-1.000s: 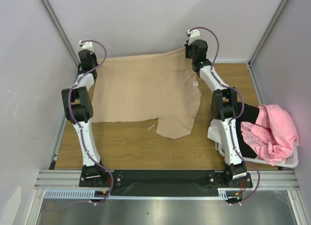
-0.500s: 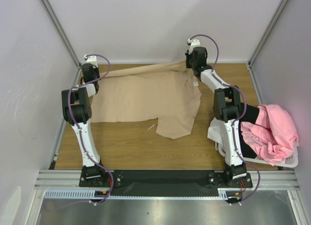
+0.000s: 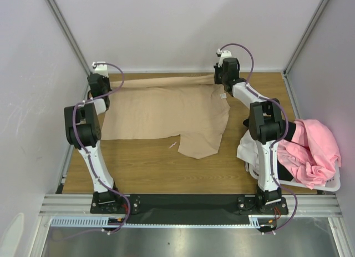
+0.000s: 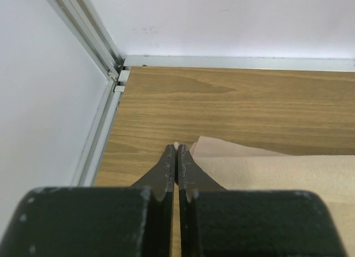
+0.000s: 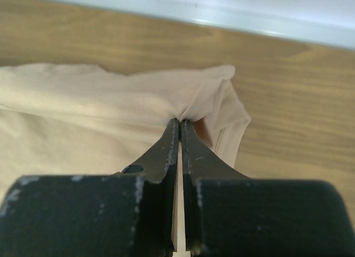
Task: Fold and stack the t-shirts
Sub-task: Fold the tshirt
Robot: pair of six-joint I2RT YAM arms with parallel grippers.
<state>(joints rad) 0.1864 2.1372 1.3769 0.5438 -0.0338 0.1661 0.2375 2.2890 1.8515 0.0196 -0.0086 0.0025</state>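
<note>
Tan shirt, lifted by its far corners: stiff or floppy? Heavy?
Likely floppy: the tan shirt puckers where the right gripper pinches it. Probably light: it lies thin and flat on the table. Its middle would likely sag.

Bright, even light; soft shadows; near wrist-camera foregrounds blurred.

Pale walls [image 3: 166,24], aluminium corner posts [image 3: 66,29], wooden tabletop [image 3: 150,168]

White arms [image 3: 97,165], black joints [image 3: 77,129], purple cables [image 3: 238,44]
</note>
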